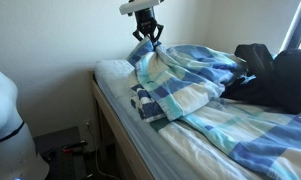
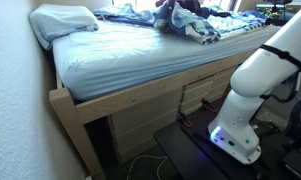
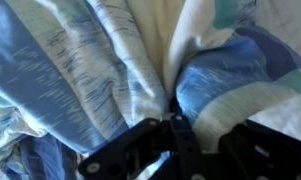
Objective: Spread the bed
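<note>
Blue striped blanket (image 1: 195, 80) lies bunched beside the pillow (image 1: 114, 68). The pincer (image 1: 147, 40) squeezes a fold, held up near the pillow. Spreading looks barely begun.

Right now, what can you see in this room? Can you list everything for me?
bed frame: one, light wood, beside the wall.
mattress sheet: one, light blue, on the frame.
pillow: one, white, at one end of the bed by the wall.
striped blanket: one, blue, light blue and white, bunched on the bed with one fold raised.
black bundle: one, black, on the bed behind the blanket.
robot arm: one, white, standing beside the bed.
pincer: one, black, above the bed, shut on the blanket's raised fold.
</note>
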`<action>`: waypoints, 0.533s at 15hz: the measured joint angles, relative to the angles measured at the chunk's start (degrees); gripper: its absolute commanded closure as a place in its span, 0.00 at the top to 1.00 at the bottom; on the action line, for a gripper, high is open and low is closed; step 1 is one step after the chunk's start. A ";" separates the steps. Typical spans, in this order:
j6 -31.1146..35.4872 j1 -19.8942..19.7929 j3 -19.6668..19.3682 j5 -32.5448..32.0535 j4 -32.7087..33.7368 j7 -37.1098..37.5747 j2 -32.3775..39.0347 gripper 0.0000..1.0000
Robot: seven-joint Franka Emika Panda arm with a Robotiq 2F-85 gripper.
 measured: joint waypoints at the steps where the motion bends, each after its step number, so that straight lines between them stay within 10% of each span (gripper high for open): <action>1: 0.00 -0.09 0.00 0.00 -0.03 0.02 0.09 0.03; 8: 0.00 -0.08 1.02 -0.02 1.74 0.02 3.77 0.03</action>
